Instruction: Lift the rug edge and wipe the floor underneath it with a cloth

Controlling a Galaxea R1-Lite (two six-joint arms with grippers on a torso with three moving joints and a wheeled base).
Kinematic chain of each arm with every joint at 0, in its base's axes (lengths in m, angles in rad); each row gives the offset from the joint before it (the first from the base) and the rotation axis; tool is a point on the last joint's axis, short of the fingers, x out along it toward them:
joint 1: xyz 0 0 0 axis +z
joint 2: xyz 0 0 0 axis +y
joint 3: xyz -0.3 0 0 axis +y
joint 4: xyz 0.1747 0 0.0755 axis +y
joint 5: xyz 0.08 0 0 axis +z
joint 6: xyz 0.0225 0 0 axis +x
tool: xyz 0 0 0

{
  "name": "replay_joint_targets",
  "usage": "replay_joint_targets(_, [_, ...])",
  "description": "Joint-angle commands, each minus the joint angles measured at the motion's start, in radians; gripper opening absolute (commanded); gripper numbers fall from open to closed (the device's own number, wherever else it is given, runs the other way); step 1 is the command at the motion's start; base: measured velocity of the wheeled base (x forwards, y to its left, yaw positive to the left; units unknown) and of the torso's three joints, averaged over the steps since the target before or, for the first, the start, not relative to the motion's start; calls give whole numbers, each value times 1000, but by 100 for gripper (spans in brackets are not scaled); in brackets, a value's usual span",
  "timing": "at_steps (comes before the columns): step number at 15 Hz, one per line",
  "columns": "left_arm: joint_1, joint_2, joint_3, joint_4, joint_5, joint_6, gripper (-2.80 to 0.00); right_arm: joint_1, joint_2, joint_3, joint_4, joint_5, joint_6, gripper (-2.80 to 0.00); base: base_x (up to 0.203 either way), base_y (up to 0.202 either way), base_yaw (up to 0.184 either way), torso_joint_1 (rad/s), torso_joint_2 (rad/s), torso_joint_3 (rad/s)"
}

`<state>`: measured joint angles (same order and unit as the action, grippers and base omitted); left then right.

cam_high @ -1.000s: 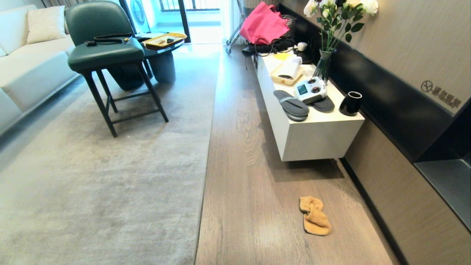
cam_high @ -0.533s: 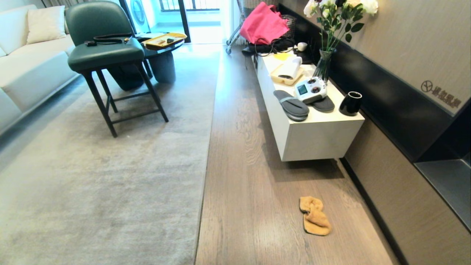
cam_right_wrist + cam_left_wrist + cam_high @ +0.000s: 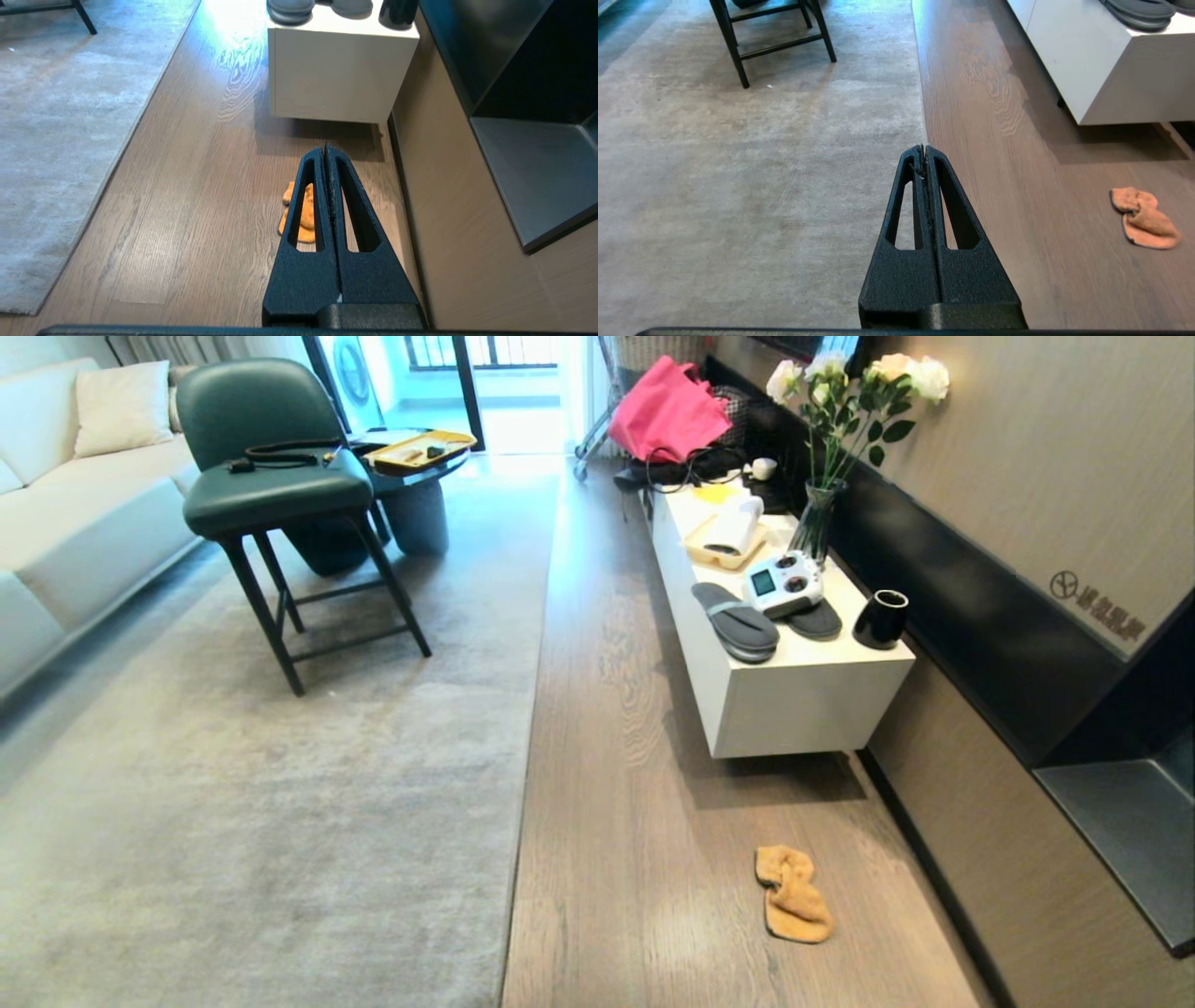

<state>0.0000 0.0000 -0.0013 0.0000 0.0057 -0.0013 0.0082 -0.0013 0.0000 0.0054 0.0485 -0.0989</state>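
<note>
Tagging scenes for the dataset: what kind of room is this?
Most likely a home living room: a pale sofa, a large grey rug on wood-plank floor, and a low white cabinet with a flower vase.

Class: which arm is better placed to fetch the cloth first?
Right, probably: the cloth lies on the floor just ahead of the right end effector; the left end effector faces the rug edge.

Soft pile, grained wood, matt black plastic

Short-pile grey fabric along the rug edge [image 3: 920,93], just beyond the rough-textured, matt plastic left gripper [image 3: 926,148]; brown wood-grain floor [image 3: 196,196] with a light sheen under the equally grainy matt right gripper [image 3: 325,147]; fuzzy orange-yellow cloth [image 3: 306,212] right behind its fingers; smooth white table [image 3: 336,79] farther ahead.
</note>
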Motion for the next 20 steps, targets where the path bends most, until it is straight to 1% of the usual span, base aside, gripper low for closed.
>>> replay_joint_targets(1, [0, 0, 0, 0, 0, 0, -280, 0, 1, 0, 1, 1, -2, -280, 0, 0, 0, -12, -417, -417])
replay_joint_targets(6, [0, 0, 0, 0, 0, 0, -280, 0, 1, 0, 1, 1, -5, -280, 0, 0, 0, 27, -439, -402])
replay_joint_targets(10, [0, 0, 0, -2, 0, 0, -280, 0, 1, 0, 1, 1, -5, -280, 0, 0, 0, 101, -456, -373])
replay_joint_targets(20, [0, 0, 0, -1, 0, 0, -280, 1, 1, 0, 1, 1, -3, -280, 0, 0, 0, 161, -518, -362])
